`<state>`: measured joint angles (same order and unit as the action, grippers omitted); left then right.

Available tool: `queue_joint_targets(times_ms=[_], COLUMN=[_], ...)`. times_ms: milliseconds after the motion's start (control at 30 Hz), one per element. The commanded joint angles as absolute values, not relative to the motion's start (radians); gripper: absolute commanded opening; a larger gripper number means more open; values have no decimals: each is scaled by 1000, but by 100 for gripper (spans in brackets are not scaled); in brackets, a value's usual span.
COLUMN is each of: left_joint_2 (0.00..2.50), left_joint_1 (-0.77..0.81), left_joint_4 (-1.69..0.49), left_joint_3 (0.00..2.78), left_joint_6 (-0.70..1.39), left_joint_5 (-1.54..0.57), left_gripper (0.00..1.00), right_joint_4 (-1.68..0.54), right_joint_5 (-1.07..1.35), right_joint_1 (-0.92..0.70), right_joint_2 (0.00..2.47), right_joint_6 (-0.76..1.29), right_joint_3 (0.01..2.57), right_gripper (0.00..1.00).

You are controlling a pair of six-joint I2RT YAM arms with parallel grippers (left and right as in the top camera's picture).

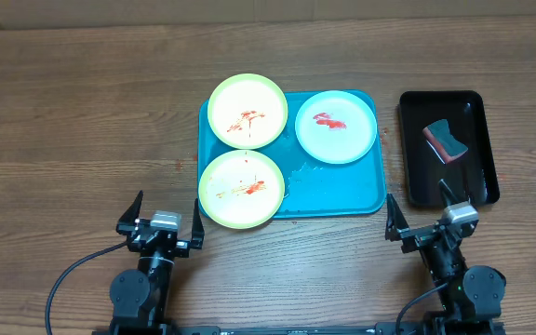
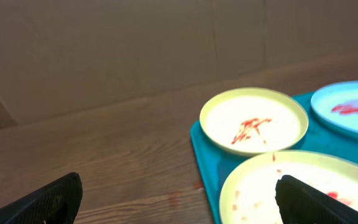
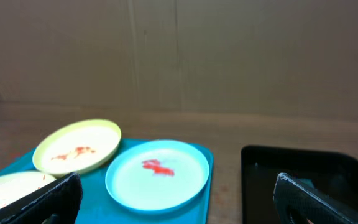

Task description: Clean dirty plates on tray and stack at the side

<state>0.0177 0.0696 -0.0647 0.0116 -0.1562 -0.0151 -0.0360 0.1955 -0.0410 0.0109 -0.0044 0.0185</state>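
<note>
Left gripper [image 1: 167, 207], jaws spread wide and holding nothing, sits well above the table [image 1: 73, 121] just off the near-left corner of the tray [image 1: 342, 186]. Its arm is folded back and its fingers point level toward the tray. Three plates lie flat on the tray with their red smears facing up, presumably so they can be wiped. The near yellow-green plate [image 1: 241, 189] overhangs the tray's near-left rim. The far yellow-green plate [image 1: 247, 112] overhangs its far-left corner. The blue-white plate [image 1: 336, 127] fills its far-right part. No plate has yet been stacked beside the tray, so the task appears not to have begun.

Right gripper [image 1: 419, 200], likewise wide open and empty, rests just off the tray's near-right corner in the same folded, forward-pointing pose. To the right of the tray, apart from it, stands a black tray [image 1: 426, 177] holding a sponge [image 1: 446, 141]. It probably sits there to be within the right arm's reach, since it is the likely first thing to pick up.
</note>
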Motion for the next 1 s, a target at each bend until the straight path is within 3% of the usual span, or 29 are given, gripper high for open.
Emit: queue_joint_targets(times_ms=[0,367,567,967], left_joint_2=[5,187,464,1089], left_joint_1=[59,59,59,59], left_joint_4=[-58,-310,-496,-1080], left_joint_3=[24,368,669,1362], left_joint_6=[-64,-64,-64,-63], left_joint_5=[-27,-30,-67,-152], left_gripper=[100,100,100,100], right_joint_4=[-13,-129,-286,-762], right_joint_5=[204,203,202,169], right_joint_1=[-46,-44,-44,-44], right_joint_2=[3,181,400,919], right_joint_6=[5,3,3,3], right_joint_3=[34,349,592,1133], right_gripper=[100,100,100,100])
